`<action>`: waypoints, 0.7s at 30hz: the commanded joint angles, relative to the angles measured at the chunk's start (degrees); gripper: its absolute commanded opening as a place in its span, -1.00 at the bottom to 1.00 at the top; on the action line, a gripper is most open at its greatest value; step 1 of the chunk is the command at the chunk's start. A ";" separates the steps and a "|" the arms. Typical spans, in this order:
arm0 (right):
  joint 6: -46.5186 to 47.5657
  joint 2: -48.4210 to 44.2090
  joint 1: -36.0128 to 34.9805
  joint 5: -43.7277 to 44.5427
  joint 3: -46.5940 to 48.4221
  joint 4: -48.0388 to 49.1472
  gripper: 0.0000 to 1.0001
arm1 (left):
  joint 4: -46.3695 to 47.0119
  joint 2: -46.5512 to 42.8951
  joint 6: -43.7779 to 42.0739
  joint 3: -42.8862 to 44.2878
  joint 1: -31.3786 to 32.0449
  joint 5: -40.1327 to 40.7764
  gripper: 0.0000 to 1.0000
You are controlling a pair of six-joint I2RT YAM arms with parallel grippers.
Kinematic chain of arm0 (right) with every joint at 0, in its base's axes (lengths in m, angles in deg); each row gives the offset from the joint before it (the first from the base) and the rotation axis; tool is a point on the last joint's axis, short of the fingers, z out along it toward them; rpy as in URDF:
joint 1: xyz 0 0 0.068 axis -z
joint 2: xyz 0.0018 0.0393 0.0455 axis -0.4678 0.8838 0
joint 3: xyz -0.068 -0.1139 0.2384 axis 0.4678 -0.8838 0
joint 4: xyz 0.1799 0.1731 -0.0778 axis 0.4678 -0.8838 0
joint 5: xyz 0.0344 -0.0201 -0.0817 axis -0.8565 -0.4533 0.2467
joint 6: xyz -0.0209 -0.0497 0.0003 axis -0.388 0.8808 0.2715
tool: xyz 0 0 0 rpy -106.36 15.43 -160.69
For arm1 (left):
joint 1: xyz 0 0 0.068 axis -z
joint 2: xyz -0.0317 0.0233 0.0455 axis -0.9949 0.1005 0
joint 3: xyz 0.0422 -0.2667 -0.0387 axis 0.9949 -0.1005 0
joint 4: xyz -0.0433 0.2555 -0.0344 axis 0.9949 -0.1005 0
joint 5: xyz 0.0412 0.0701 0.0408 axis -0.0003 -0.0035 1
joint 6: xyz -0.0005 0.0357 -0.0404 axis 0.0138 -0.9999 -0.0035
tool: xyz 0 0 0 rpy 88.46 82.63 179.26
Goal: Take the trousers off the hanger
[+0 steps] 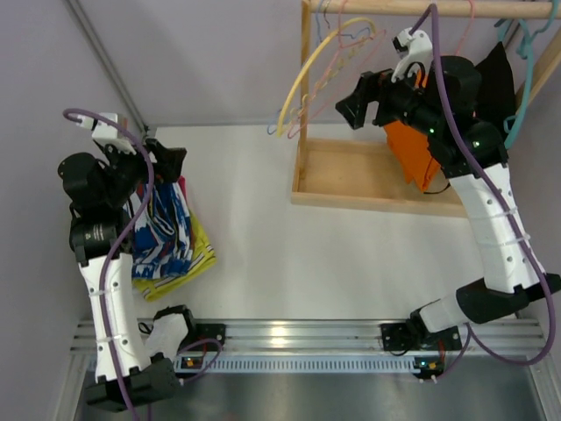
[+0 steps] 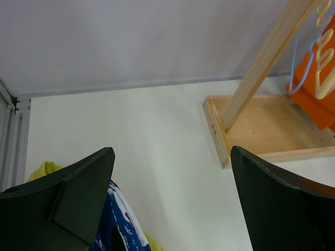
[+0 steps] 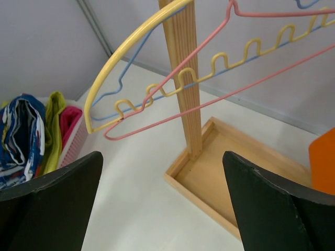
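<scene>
An orange garment [image 1: 415, 156], likely the trousers, hangs from the wooden rack [image 1: 305, 79]; my right arm hides its hanger. Its edge shows in the left wrist view [image 2: 314, 91] and the right wrist view [image 3: 323, 162]. My right gripper [image 1: 359, 101] is raised beside the garment's left side, open and empty [image 3: 162, 157], facing empty yellow [image 3: 120, 57], pink [image 3: 209, 99] and blue hangers. My left gripper [image 1: 171, 162] hovers open and empty [image 2: 171, 157] above a pile of clothes.
The blue-patterned and yellow clothes [image 1: 171, 232] lie at the left, in a pink basket [image 3: 70, 130]. The rack's wooden base tray [image 1: 351, 197] sits at the back right. A black garment [image 1: 495, 88] and a teal hanger [image 1: 526, 53] hang at the rack's right end.
</scene>
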 commanded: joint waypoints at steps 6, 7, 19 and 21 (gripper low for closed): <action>5.09 -9.65 8.88 -6.68 0.28 -5.81 0.99 | 1.03 5.54 -4.77 1.76 5.09 0.04 0.97; 4.82 -9.39 12.29 -7.73 2.21 -6.60 0.99 | 1.12 5.62 -5.30 1.59 6.94 1.72 0.97; 0.70 -8.60 36.48 -16.97 -0.75 -1.44 0.90 | 2.44 7.73 -5.30 1.40 21.90 9.11 0.97; -0.53 -7.11 39.38 -18.38 -0.67 0.50 0.80 | 2.44 8.52 -4.78 1.85 22.61 8.77 0.97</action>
